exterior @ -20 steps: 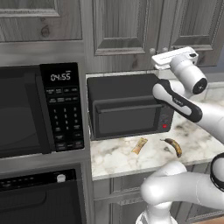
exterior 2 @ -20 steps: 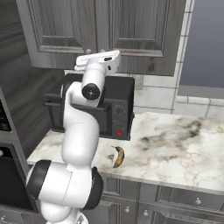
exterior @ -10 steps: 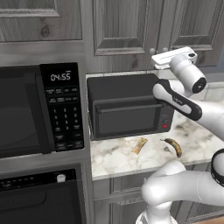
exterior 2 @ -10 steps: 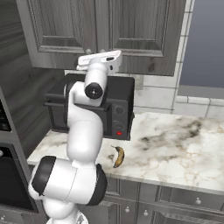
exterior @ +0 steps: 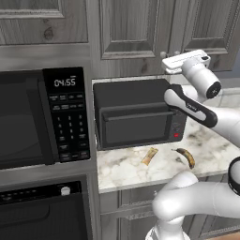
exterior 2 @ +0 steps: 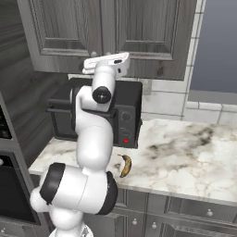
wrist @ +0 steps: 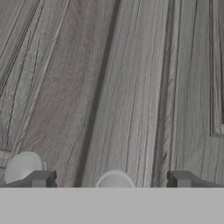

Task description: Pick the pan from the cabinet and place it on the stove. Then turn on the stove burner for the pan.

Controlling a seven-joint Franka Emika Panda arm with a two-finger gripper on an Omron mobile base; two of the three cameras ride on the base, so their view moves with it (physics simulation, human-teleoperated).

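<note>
The cabinet (exterior: 131, 33) (exterior 2: 139, 32) is a grey wood-grain wall unit, and its doors are shut. My gripper (exterior: 171, 63) (exterior 2: 99, 65) is raised to the doors' lower edge, pointing at them. In the hand view the cabinet door panels (wrist: 131, 87) are very close. My gripper (wrist: 111, 180) stands open there, with nothing between its fingertips (wrist: 41, 178). One round knob (wrist: 114, 177) sits midway between the tips, and a second knob (wrist: 22, 167) is just outside the left tip. The pan is hidden, and the stove and its burner are out of view.
A black toaster oven (exterior: 133, 115) (exterior 2: 125, 111) stands on the marble counter (exterior 2: 185, 152) under the cabinet. A banana (exterior: 185, 157) (exterior 2: 125, 165) and a small packet (exterior: 150, 155) lie in front of it. At the left are a black microwave (exterior: 42, 117) and a built-in oven (exterior: 42, 211).
The arm's lower links have shifted slightly. The hand stays at the cabinet doors' lower edge, and the jaws are as wide as before.
</note>
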